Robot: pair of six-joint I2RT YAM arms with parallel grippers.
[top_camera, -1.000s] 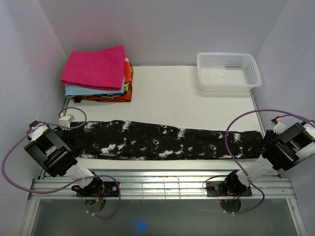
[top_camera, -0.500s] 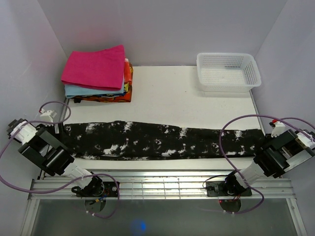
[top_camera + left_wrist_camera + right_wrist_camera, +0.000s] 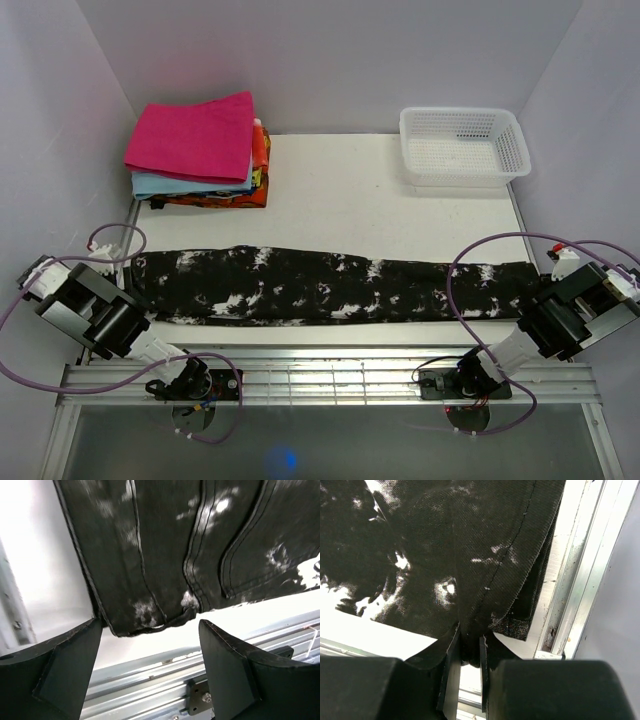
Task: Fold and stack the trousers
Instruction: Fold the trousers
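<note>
The black trousers (image 3: 330, 285) with white blotches lie stretched flat in a long strip across the near part of the table. My left gripper (image 3: 124, 266) is at their left end. In the left wrist view it (image 3: 150, 630) is open, and the trousers' end (image 3: 165, 545) lies on the table just beyond the fingertips, not held. My right gripper (image 3: 541, 291) is at the right end. In the right wrist view it (image 3: 469, 647) is shut on a fold of the trousers (image 3: 470, 555) at their edge.
A stack of folded clothes (image 3: 200, 150) with a pink piece on top sits at the back left. A white mesh basket (image 3: 463, 145) stands at the back right. An aluminium rail (image 3: 330, 375) runs along the near edge. Walls stand close on both sides.
The trousers' left end is about where it was, and the strip is about as long as before. My left arm has moved left and its gripper now stands open. My right arm has shifted slightly down and right.
</note>
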